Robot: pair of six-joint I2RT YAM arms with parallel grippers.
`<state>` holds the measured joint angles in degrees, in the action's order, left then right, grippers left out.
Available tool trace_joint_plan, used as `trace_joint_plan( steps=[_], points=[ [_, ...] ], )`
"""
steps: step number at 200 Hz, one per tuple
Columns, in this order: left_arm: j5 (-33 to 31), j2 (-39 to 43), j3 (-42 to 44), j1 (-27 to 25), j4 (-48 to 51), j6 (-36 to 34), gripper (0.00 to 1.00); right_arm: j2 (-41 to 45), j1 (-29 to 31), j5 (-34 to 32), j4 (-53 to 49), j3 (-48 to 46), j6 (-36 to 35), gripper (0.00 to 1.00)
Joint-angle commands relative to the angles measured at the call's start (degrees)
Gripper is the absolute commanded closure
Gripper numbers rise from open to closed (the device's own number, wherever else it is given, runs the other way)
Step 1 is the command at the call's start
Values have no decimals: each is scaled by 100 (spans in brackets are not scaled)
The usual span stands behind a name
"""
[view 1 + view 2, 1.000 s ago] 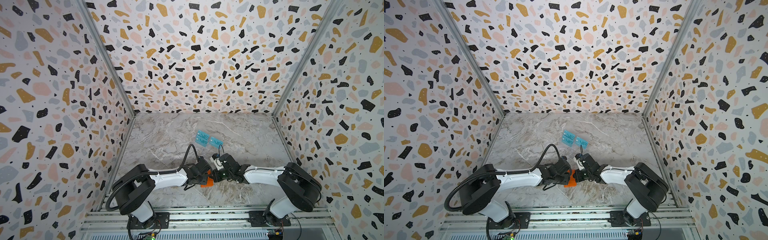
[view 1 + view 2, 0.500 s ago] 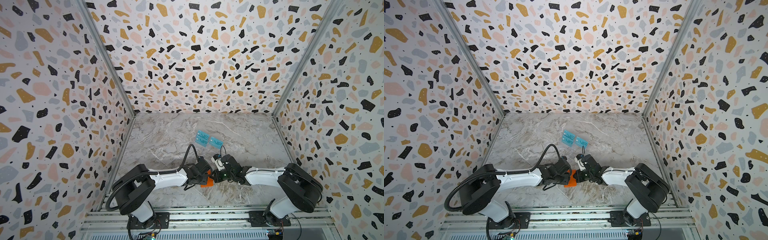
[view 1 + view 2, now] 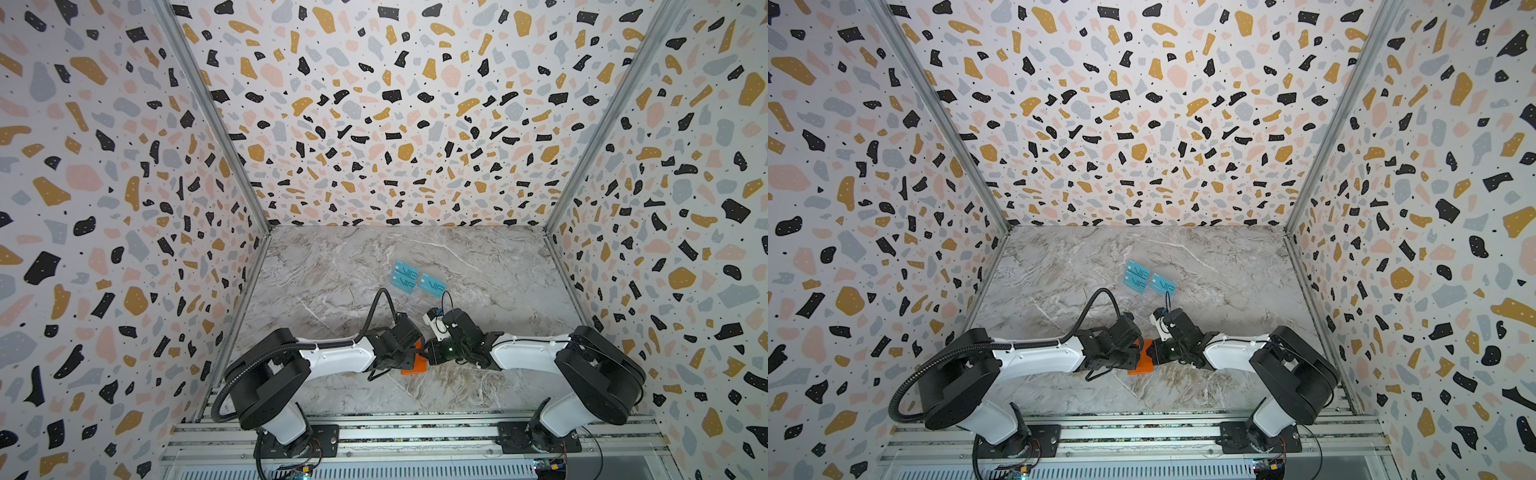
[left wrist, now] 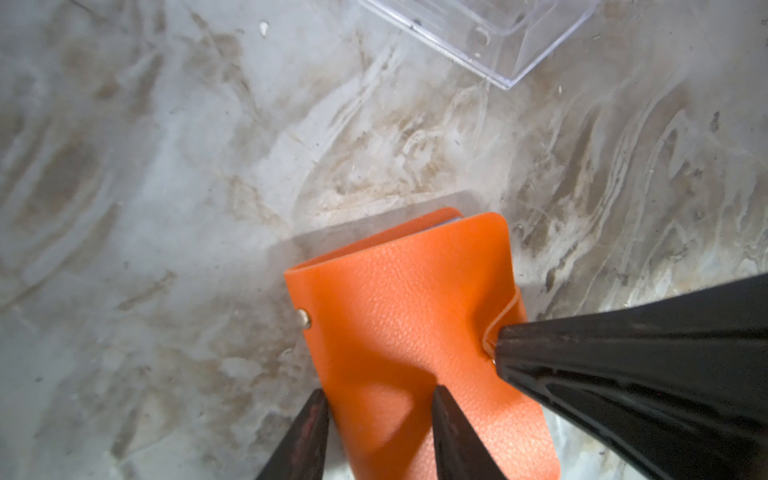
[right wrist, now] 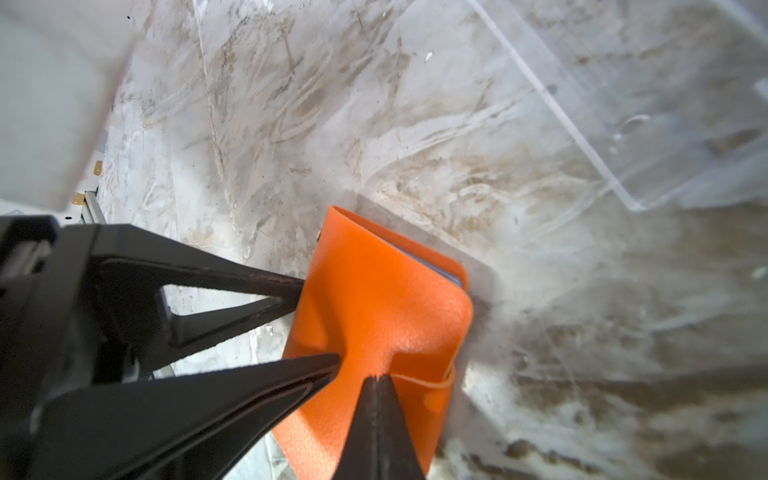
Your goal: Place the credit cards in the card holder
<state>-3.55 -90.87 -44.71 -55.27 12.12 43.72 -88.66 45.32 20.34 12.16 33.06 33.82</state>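
Note:
The orange card holder [image 3: 415, 366] [image 3: 1141, 365] lies folded on the marble table between both grippers. My left gripper [image 4: 380, 411] [image 5: 318, 322] is part open on it. One finger sits at the edge near the metal snap, and the other dents the cover [image 4: 415, 311]. My right gripper [image 5: 376, 378] [image 4: 496, 345] is shut. Its joined tips touch the edge of the snap tab [image 5: 432, 380], and I cannot tell whether the tab is pinched. Pale card edges show inside the holder [image 5: 432, 266]. Teal VIP credit cards [image 3: 403, 278] [image 3: 1163, 284] stand farther back.
A transparent acrylic rack [image 4: 498, 37] [image 5: 623, 124] stands just behind the card holder and carries the teal cards. Terrazzo-patterned walls [image 3: 124, 208] close in the table on three sides. A metal rail [image 3: 415, 436] with both arm bases runs along the front.

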Motion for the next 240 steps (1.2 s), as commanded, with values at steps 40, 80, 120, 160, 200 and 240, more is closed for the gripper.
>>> trace_joint_plan(
  steps=[40, 80, 120, 160, 200, 240],
  points=[
    [47, -157, 224, -28, 458, -17, 57, -493, -15, -124, -1721, -624, 6, 100],
    [56, -188, 198, -28, 464, -33, 57, -570, -15, -202, -1653, -710, 48, 100],
    [51, -190, 207, -28, 454, -36, 57, -401, -50, -303, -1621, -895, 192, 100],
    [53, -177, 234, -28, 413, -22, 57, -482, -116, -115, -1379, -1090, 290, 100],
    [56, -177, 243, -28, 385, -17, 57, -828, -155, 89, -1083, -1145, 271, 100],
    [34, -146, 234, -28, 438, -13, 57, -654, -133, -198, -1368, -1068, 260, 100]
  ],
)
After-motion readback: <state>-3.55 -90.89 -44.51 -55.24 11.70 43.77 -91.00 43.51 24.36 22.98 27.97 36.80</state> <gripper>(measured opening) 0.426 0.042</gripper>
